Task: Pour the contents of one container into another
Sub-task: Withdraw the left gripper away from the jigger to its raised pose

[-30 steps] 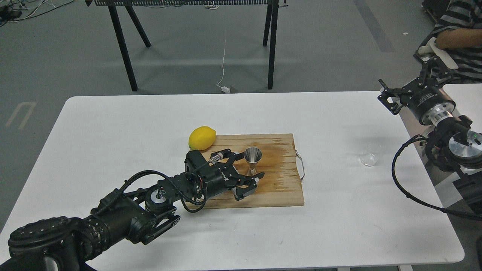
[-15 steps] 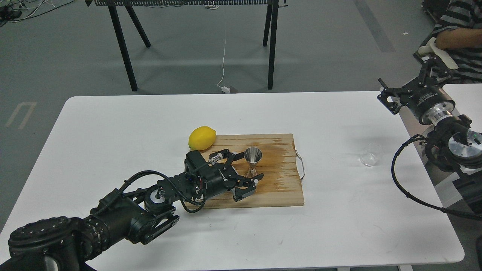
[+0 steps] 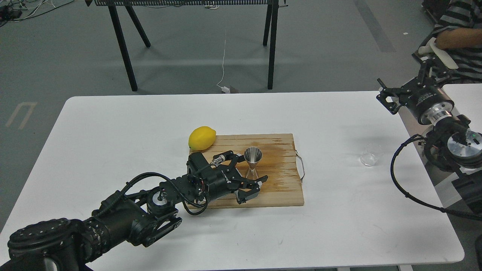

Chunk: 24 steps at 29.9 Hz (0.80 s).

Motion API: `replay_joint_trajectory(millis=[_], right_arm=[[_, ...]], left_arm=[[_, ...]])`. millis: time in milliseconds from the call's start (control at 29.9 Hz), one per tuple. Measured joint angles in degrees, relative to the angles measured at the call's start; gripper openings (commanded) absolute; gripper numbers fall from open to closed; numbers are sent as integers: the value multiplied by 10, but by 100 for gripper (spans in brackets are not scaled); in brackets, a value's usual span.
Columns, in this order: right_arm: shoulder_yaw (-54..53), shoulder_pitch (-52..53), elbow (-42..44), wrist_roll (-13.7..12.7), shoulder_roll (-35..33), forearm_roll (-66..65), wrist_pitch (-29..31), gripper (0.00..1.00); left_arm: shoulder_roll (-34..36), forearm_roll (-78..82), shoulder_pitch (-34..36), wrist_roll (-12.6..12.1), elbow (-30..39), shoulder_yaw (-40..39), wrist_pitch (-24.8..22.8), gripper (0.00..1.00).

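The steel jigger (image 3: 253, 155) stands upright on the wooden cutting board (image 3: 280, 188). My left gripper (image 3: 251, 168) is open, one finger behind the jigger's waist and the other in front of its base; I cannot tell whether they touch it. The small clear glass cup (image 3: 368, 158) sits on the white table far to the right, apart from both grippers. My right gripper (image 3: 385, 98) hangs above the table's far right edge, well behind the cup. It is wide open, and its fingers can be told apart.
A yellow lemon (image 3: 202, 137) lies at the board's back left corner, just behind my left wrist. The board has a wire handle (image 3: 301, 165) on its right side. A person sits at the upper right beside another table.
My left gripper has slid a little right and forward, so its fingers now reach further around the jigger. The right gripper and the cup have barely moved.
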<state>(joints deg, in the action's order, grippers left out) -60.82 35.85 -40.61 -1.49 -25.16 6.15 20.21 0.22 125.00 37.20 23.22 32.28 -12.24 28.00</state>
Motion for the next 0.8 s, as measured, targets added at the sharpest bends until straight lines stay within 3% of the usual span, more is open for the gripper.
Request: replay_joint_trajectory(millis=[435, 802], right_arm=[[0, 0, 0, 0, 1, 0, 0, 99], [-1, 1, 0, 1, 0, 0, 1, 99]], left_arm=[[45, 0, -2, 2, 4, -4, 0, 87], [138, 0, -30, 6, 72, -11, 0, 87]])
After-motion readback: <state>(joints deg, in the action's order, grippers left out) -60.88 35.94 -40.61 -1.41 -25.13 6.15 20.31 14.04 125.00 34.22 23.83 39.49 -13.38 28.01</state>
